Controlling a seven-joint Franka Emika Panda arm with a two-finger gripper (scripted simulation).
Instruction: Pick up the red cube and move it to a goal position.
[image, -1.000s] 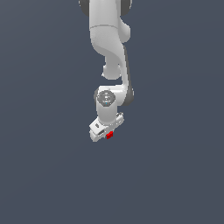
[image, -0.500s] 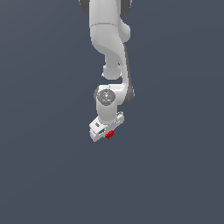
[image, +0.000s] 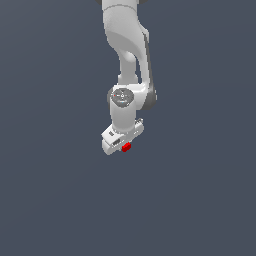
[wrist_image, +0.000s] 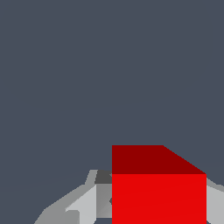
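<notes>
Comparing with a second ago, you see a clear change: the gripper (image: 123, 145) hangs higher in the exterior view, and the cube (image: 126, 147) stays at its lower end. For the task this suggests that the grasp is done and holds, and the carrying has only just begun. No goal mark shows, so you cannot tell how far remains.

In the wrist view the cube (wrist_image: 158, 188) sits between the pale fingers (wrist_image: 83, 205), which look closed on it; the contact itself is hidden.

You find no container here, and no table edge; only plain grey ground.
</notes>
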